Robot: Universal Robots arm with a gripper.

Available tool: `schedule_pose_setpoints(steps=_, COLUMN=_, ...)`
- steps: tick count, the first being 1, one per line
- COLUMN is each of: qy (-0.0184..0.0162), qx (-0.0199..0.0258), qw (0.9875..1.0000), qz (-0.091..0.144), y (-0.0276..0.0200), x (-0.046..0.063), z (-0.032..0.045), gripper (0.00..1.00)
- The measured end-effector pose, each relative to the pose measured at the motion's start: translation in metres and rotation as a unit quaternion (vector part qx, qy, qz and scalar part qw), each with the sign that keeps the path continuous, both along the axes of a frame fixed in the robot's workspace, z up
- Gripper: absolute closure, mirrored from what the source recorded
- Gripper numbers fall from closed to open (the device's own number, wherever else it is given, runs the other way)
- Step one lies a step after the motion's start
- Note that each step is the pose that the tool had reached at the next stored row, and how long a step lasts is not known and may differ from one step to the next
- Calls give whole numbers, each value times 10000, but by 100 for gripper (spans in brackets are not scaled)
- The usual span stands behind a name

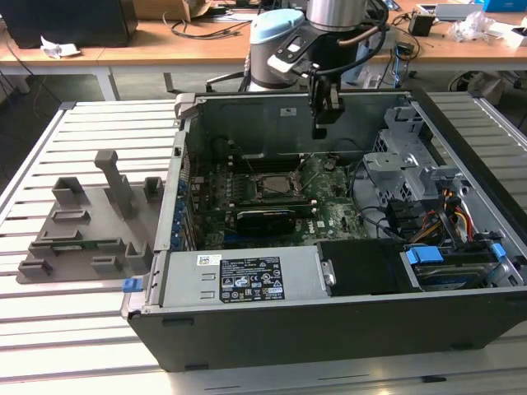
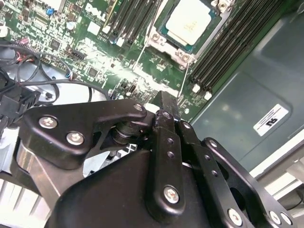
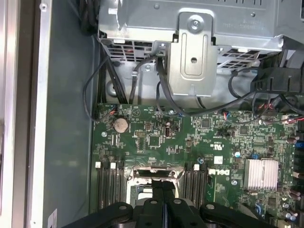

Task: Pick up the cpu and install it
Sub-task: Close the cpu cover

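The cpu [image 2: 190,21], a flat square chip with a silvery top and pale rim, lies inside the metal-framed socket [image 2: 164,45] on the green motherboard [image 1: 329,218]. My gripper [image 1: 321,129] hangs above the open computer case [image 1: 329,329], over the board just behind the socket. In both wrist views the two black fingers [image 2: 168,107] are pressed together with nothing between them. In the first wrist view the gripper [image 3: 163,187] covers part of the socket [image 3: 152,175].
A grey plastic fixture [image 1: 90,222] with upright posts stands on the slatted table at the exterior view's left. Inside the case are a metal drive cage [image 1: 395,156], a power supply [image 1: 247,280], loose cables [image 1: 445,214] and a heatsink [image 3: 261,173].
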State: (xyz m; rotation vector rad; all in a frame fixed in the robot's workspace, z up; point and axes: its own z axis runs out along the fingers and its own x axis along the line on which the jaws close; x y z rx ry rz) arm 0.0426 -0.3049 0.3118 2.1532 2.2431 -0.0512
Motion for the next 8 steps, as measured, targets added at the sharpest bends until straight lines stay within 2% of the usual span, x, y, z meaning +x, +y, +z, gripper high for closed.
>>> schedule_pose_setpoints(steps=8, qy=3, qx=0, qw=10000, qz=0, y=0, x=195, z=0, gripper=89)
